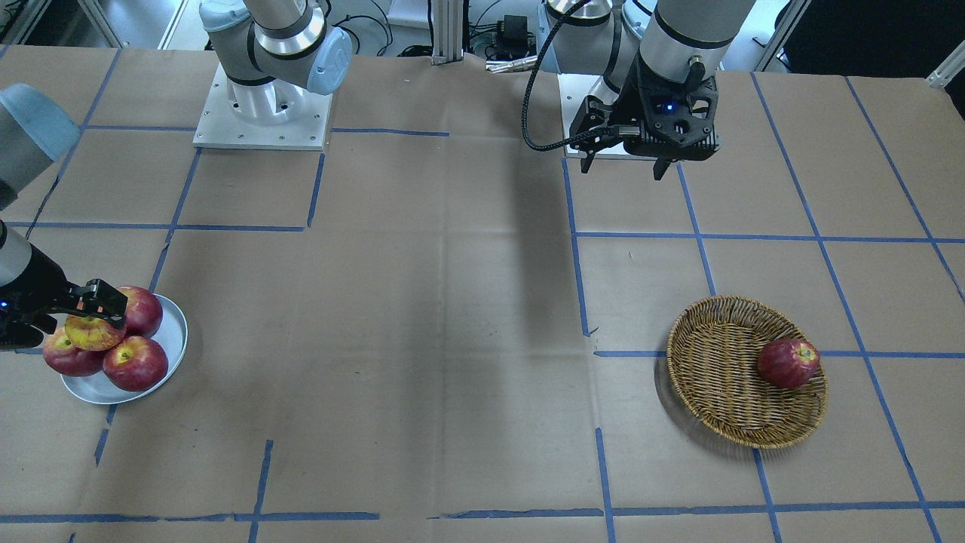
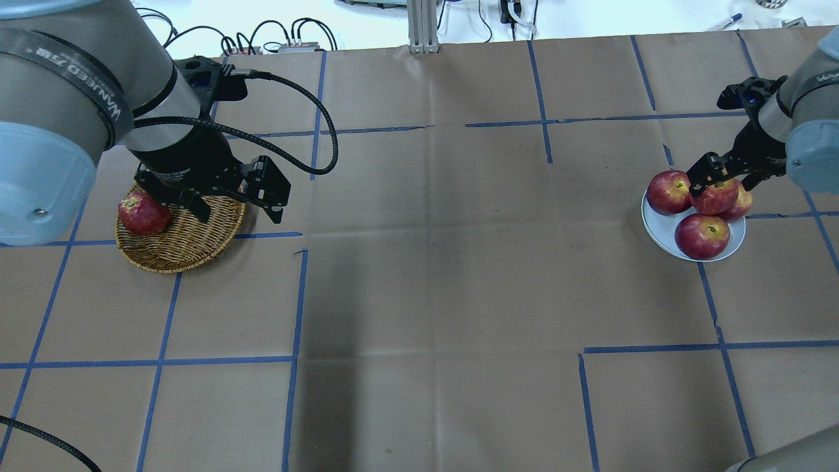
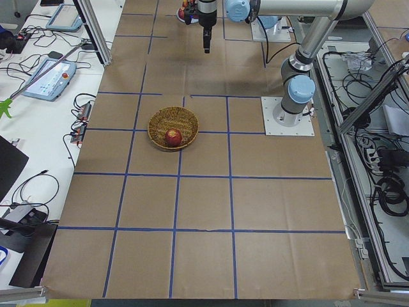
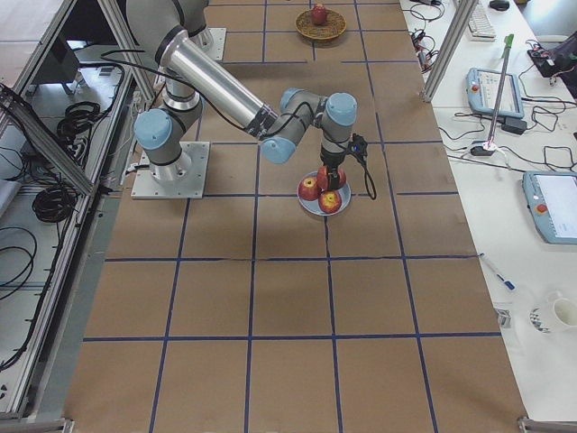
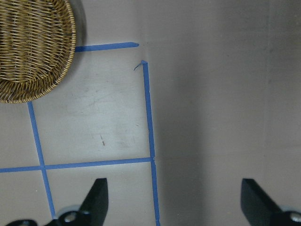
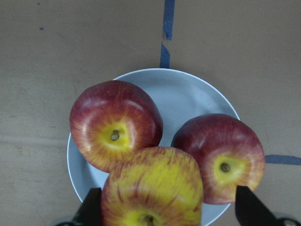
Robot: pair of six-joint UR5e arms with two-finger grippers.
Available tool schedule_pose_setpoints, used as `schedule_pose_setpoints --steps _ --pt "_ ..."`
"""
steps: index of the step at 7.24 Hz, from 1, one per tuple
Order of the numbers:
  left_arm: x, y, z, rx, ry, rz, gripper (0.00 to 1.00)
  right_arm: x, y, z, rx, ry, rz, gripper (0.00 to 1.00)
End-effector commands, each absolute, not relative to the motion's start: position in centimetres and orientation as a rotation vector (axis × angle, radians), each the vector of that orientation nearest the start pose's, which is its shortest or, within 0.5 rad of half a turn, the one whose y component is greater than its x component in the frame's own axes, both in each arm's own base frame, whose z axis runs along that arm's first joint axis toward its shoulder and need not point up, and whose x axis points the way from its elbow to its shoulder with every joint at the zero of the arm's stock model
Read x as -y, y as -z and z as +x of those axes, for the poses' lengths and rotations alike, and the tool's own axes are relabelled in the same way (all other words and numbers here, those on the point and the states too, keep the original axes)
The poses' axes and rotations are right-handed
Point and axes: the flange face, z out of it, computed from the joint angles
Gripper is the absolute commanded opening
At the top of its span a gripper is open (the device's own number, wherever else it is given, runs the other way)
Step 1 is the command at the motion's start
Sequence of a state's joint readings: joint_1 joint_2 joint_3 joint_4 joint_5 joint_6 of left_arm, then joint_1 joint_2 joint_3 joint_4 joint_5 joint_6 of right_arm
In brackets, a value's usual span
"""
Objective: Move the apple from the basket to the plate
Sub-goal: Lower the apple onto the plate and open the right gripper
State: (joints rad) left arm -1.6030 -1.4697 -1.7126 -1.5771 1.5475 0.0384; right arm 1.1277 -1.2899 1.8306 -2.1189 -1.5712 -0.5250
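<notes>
The pale yellow, red-streaked apple [image 6: 150,188] rests on top of three dark red apples on the silver plate [image 6: 188,94], which also shows in the front view [image 1: 170,339]. My right gripper [image 6: 169,212] straddles this apple [image 1: 94,332]. Its fingers are spread; one finger [image 6: 249,209] stands clear of the apple's side. My left gripper [image 2: 239,213] is open and empty, held above the table beside the wicker basket [image 2: 190,242]. The basket [image 1: 716,377] holds one dark red apple [image 1: 788,363].
The three dark red apples [image 6: 115,125] fill most of the plate. Brown paper with a blue tape grid [image 1: 580,286] covers the table. The arm bases [image 1: 264,113] stand at the robot side of the table.
</notes>
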Motion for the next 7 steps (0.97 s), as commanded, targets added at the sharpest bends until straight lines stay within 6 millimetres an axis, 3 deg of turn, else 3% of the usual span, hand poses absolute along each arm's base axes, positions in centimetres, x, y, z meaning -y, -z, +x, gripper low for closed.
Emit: schedule_pose_setpoints --steps 1,3,4,7 --pt "44.0 -46.6 -15.0 -3.162 -0.075 0.113 0.99 55.4 -29.5 -11.3 -3.161 0.065 -0.133 1.00" --pt "44.1 -46.6 -14.9 -3.160 -0.077 0.111 0.99 53.0 -34.7 -8.4 -3.151 0.074 -0.095 1.00" --pt "44.1 -46.6 -14.9 -3.160 -0.077 0.108 0.99 51.9 -37.0 -5.2 -3.152 0.085 -0.128 1.00" --pt "44.0 -46.4 -14.9 -3.160 -0.082 0.111 0.99 47.2 -44.2 3.6 -3.134 0.002 0.129 1.00"
